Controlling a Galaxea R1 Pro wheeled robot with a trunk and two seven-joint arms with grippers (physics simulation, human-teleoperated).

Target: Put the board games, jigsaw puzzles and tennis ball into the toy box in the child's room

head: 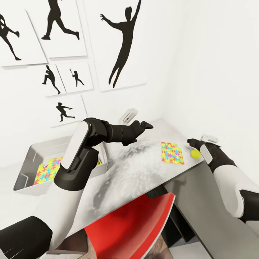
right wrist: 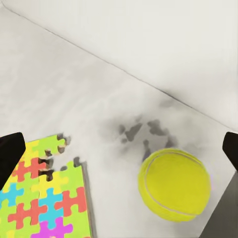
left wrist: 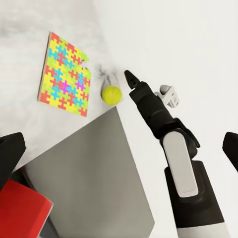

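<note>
One jigsaw puzzle (head: 48,170) already lies in the toy box (head: 25,176), while the other puzzle (head: 172,153) and the tennis ball (head: 195,154) wait on the table (head: 136,169) — my right gripper (head: 191,143), fingers spread apart, hovers just above the ball, and my left gripper (head: 145,126) hangs over the table, its fingers apart and empty.

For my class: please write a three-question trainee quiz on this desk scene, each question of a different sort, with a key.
1. True or false: one jigsaw puzzle already lies inside the toy box.
2. Which item lies nearest the right gripper? A the tennis ball; B the red chair; C the toy box.
3. Fill in: the second jigsaw puzzle lies flat on the ___, beside the ball.

Key: 1 true. 2 A. 3 table.
</note>
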